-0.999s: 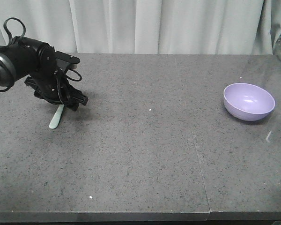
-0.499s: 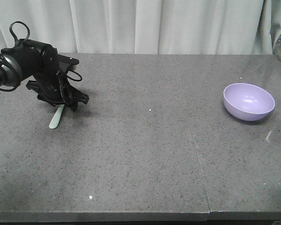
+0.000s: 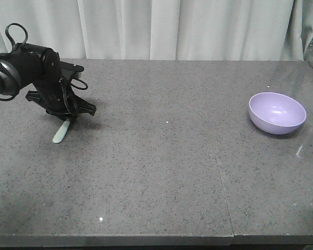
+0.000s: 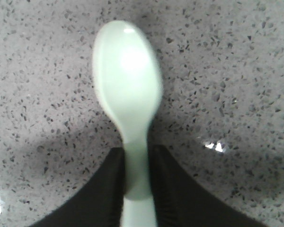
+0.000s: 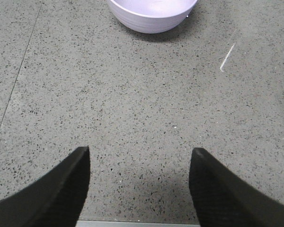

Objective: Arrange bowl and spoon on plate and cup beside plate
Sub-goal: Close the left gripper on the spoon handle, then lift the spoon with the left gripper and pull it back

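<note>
Two black fingers of the left gripper clamp the spoon by its handle, a grip the left wrist view shows. The front view places it at the left of the grey table. The right gripper hangs spread wide near the bowl.

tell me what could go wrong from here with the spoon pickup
1. The left claw pinches only the narrow handle of the spoon, so the spoon might swivel or slip during a carry.
2. The spoon's free end hangs low near the table; moving sideways before lifting could drag it.
3. No plate shows in any view, and the bowl sits far across the table, so the drop spot is uncertain.
</note>
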Tool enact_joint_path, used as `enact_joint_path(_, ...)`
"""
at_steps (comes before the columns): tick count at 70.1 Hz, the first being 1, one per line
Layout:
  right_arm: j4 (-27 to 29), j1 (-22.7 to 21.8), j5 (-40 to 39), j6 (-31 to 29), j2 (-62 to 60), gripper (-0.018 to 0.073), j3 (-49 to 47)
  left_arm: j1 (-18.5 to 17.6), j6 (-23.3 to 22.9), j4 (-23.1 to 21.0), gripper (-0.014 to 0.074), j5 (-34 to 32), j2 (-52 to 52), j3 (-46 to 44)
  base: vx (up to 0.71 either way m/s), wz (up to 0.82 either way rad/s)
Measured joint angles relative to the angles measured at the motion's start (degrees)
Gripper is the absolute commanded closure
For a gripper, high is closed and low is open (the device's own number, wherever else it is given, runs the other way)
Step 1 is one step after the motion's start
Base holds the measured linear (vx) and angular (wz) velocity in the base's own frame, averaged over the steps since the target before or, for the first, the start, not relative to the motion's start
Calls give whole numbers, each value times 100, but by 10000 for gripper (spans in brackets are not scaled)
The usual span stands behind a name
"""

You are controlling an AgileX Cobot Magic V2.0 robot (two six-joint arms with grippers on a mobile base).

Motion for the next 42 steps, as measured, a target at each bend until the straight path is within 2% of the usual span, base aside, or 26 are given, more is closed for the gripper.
enact_joint_path(9,0,0,0,0,0,103,0,0,5,5,593,67,-47,0,0,0)
enact_joint_path(30,0,0,0,0,0,103,0,0,4,-61,590,179,-643,20,0,0)
enact_joint_path(42,0,0,0,0,0,103,0,0,4,-320,587,17,-1586,681,0,0)
